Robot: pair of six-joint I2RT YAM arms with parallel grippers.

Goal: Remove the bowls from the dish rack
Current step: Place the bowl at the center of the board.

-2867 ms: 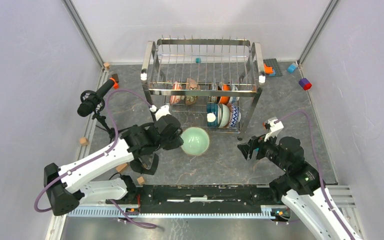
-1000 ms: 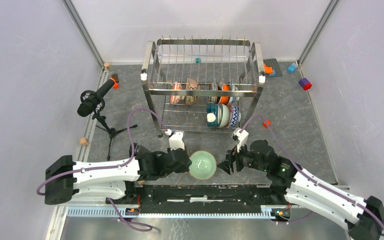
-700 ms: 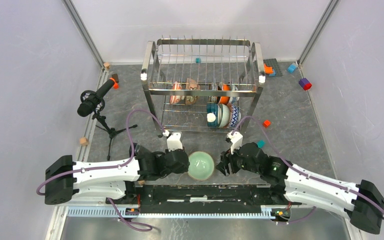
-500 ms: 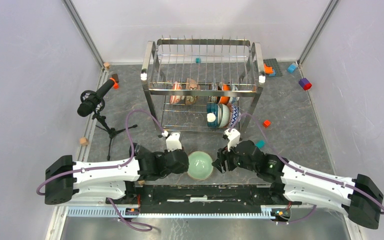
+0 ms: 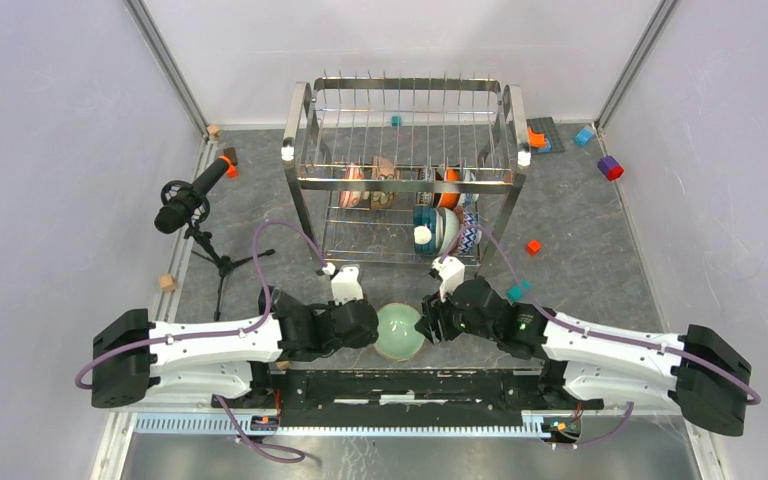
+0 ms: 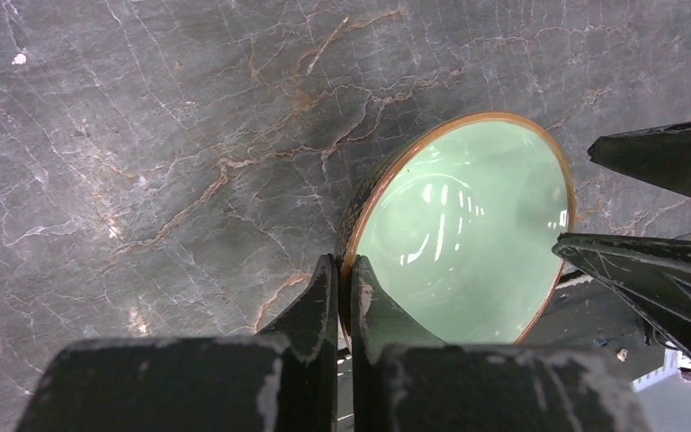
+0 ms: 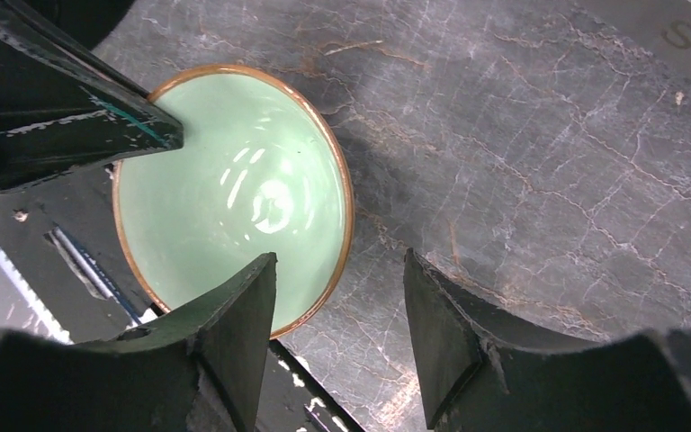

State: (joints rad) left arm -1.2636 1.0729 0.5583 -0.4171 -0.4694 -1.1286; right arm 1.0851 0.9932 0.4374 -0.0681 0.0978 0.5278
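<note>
A pale green bowl (image 5: 397, 331) with a brown rim hangs tilted over the table's near edge. My left gripper (image 5: 370, 327) is shut on its left rim; the left wrist view shows the rim pinched between the fingers of that gripper (image 6: 343, 281), with the bowl (image 6: 463, 234) beyond them. My right gripper (image 5: 427, 324) is open and straddles the bowl's right rim. In the right wrist view that gripper (image 7: 340, 301) has one finger over the bowl (image 7: 234, 198) and one outside it, neither touching. Several more bowls (image 5: 447, 229) stand on edge in the dish rack (image 5: 405, 183).
A microphone on a tripod (image 5: 186, 198) stands left of the rack. Small toy blocks lie about: red (image 5: 533, 246), teal (image 5: 516, 291), purple (image 5: 610, 167), and wooden ones (image 5: 167, 282) at the left. The black mounting rail (image 5: 410, 385) runs along the near edge.
My right arm has swung left to the green bowl and its jaws have narrowed around the rim. The left gripper has kept its hold, the bowl moving toward the near edge.
</note>
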